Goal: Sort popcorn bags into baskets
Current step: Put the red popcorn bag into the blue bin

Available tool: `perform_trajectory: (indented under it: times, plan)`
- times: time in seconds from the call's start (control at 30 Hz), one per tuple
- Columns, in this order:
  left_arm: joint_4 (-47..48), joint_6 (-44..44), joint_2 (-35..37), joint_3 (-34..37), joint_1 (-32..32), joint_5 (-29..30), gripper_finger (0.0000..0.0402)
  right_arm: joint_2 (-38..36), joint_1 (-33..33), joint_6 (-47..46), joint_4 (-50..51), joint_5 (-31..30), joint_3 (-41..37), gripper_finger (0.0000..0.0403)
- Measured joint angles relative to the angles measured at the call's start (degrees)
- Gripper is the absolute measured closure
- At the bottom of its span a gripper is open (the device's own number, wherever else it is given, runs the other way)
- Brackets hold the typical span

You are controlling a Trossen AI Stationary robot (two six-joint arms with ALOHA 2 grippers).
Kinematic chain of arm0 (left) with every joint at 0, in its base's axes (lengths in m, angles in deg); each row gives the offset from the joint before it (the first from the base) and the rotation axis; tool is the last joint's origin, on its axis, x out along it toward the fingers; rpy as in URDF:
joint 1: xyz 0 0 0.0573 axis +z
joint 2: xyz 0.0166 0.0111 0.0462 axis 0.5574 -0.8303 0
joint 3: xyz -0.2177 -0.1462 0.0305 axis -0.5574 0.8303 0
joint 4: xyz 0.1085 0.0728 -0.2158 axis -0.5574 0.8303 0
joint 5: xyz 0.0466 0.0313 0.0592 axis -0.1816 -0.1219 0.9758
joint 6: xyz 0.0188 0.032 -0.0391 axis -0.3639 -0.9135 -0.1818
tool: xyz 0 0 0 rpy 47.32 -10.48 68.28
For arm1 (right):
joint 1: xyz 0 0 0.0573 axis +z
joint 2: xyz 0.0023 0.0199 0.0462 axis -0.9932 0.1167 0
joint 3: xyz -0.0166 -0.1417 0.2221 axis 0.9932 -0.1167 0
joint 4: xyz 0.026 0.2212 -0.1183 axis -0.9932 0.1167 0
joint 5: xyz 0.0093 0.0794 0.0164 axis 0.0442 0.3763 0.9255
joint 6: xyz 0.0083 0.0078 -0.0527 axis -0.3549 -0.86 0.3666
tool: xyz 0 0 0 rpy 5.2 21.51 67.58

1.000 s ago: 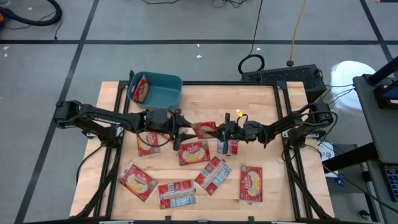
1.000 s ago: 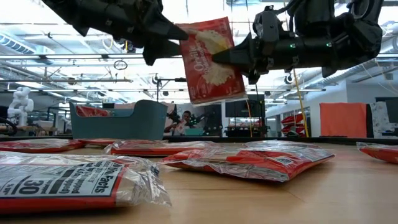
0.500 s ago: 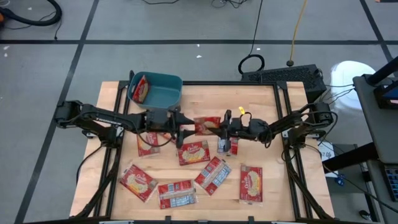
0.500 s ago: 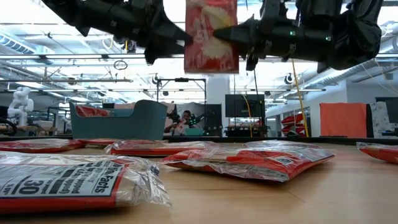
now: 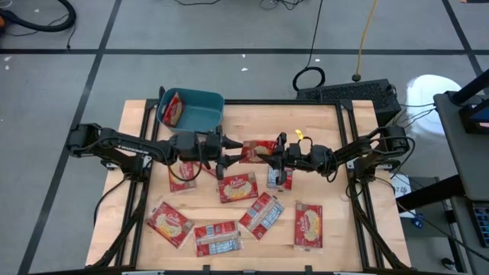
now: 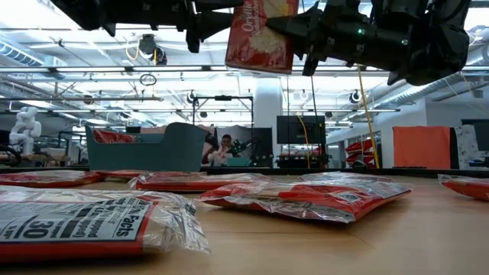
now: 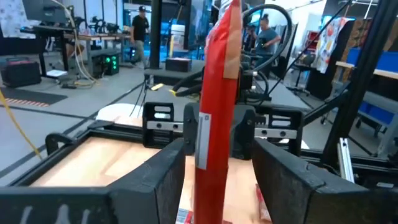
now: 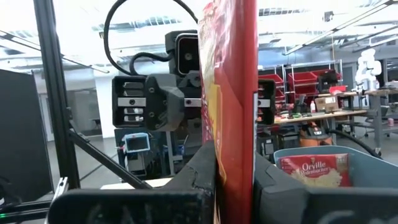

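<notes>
One red popcorn bag [image 5: 256, 151] hangs in the air over the middle of the table, between my two grippers. My right gripper [image 5: 269, 156] is shut on it from the table's right side. My left gripper [image 7: 217, 158] comes level from the left and is open. Its fingers [image 7: 163, 180] stand on either side of the bag's near edge [image 7: 211, 149], with a gap on each side. The teal basket [image 5: 192, 111] stands at the far left with one bag [image 5: 173, 108] inside. Several more bags [image 5: 238, 187] lie flat on the table. My right gripper pinches the bag's right-hand edge [image 8: 235, 149] between its two fingers, which come from the table's right side and slant a little upward. The bag is lifted clear of the table and stands on edge [image 6: 260, 34], reaching toward my left gripper.
Loose bags lie at the left [image 5: 182, 176], toward the near edge [image 5: 218, 238], [image 5: 170, 223], [image 5: 261, 214] and at the near right [image 5: 309, 226]. One bag [image 5: 279, 177] lies right under my right gripper. A dark metal frame [image 5: 348, 176] runs along the table's sides.
Both grippers have risen and tipped upward. The held bag has gone up with my right gripper and swung from hanging tilted below the fingers to standing higher, its top now past the low view's upper edge.
</notes>
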Motion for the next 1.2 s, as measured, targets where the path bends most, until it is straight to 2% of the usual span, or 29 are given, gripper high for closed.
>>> perform_trajectory:
  times: [0.2, 0.37, 0.67, 0.8, 1.2]
  plan:
    - [0.1, 1.8, -0.1, 0.0, 0.0, -2.0, 0.0242, 0.0, 0.0, 0.0, -0.3, 0.0, 0.0, 0.0384]
    - [-1.3, 2.3, -3.3, 0.0, 0.0, -2.0, 0.0249, 0.0, 0.0, 0.5, -0.2, 0.0, 0.0, 0.0384]
    - [-6.1, 3.5, -6.2, 0.0, 0.4, -2.3, 0.0201, 0.0, 0.0, -0.3, 0.0, 0.0, 0.0, 0.0385]
    - [-7.5, 3.6, -6.2, 0.0, 0.5, -3.9, 0.0195, 0.0, 0.0, -0.9, 0.5, 0.0, 0.0, 0.0385]
    - [-6.5, 1.8, -6.2, 0.0, 1.3, -6.0, 0.0287, 0.0, 0.0, 1.3, 2.1, 0.0, 0.0, 0.0381]
